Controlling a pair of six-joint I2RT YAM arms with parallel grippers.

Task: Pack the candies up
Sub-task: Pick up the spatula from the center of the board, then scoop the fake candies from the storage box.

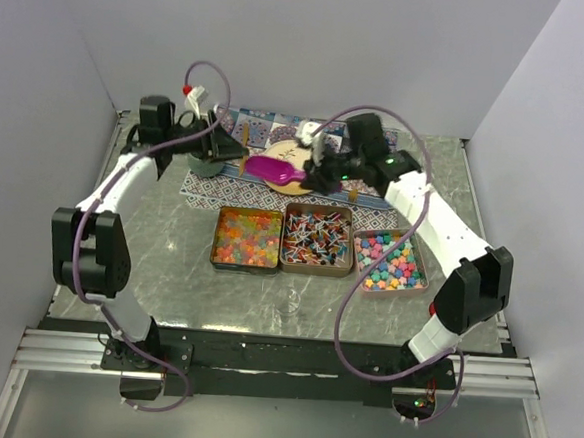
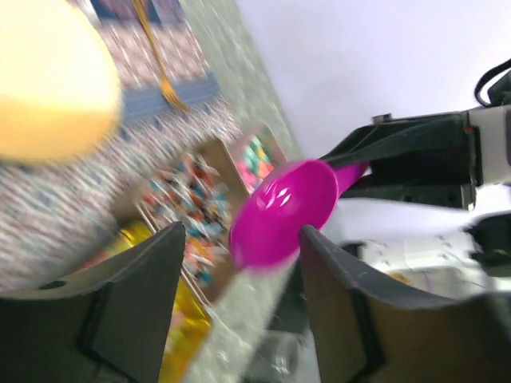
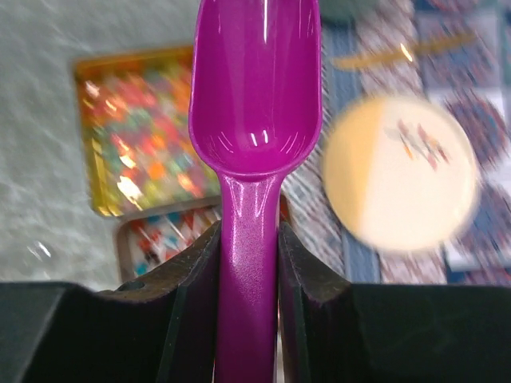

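Three open tins hold the candies: orange-yellow-red gummies (image 1: 247, 236), red-blue-white wrapped pieces (image 1: 318, 238) and pastel star pieces (image 1: 391, 262). My right gripper (image 1: 313, 172) is shut on the handle of the purple scoop (image 1: 274, 167). It holds the empty scoop in the air over the mat behind the tins. In the right wrist view the right gripper (image 3: 248, 271) clamps the scoop (image 3: 255, 88) above the mat. My left gripper (image 1: 229, 151) is open and empty at the back left. In the left wrist view the left gripper (image 2: 239, 311) faces the scoop (image 2: 283, 211).
A patterned mat (image 1: 206, 188) lies behind the tins with a cream round disc (image 1: 294, 185) and a grey bowl (image 1: 204, 163) on it. A small clear item (image 1: 291, 301) stands in front of the tins. A small red thing (image 1: 434, 309) shows beside the right arm.
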